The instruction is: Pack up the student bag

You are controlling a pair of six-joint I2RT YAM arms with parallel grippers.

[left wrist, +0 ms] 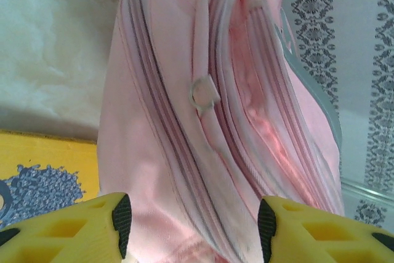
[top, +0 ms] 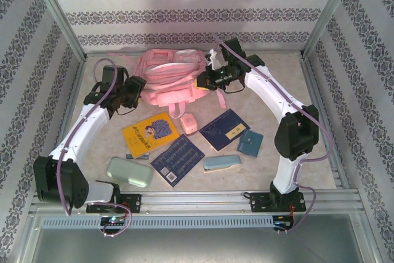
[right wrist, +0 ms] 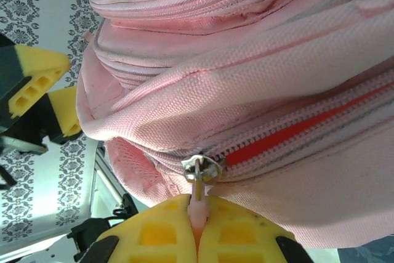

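The student bag [top: 167, 79], a big pink backpack, lies at the back middle of the table. My right gripper [right wrist: 198, 217] is shut on the pink pull tab [right wrist: 198, 204] of a zip slider [right wrist: 200, 169] on the bag's right side [right wrist: 246, 90]. Past the slider the zip gapes and shows red lining [right wrist: 295, 137]. My left gripper [left wrist: 191, 217] is at the bag's left side [left wrist: 184, 121], its jaws apart with pink fabric and zip seams between the pads [left wrist: 121, 217]. From above, the left gripper [top: 136, 87] and right gripper [top: 206, 80] flank the bag.
In front of the bag lie a yellow book [top: 146, 133], a small pink case [top: 188, 122], a dark blue book [top: 177, 158], a blue book [top: 225, 129], a teal booklet [top: 250, 142], a pale blue case [top: 221, 163] and a green case [top: 129, 172]. Patterned walls enclose the table.
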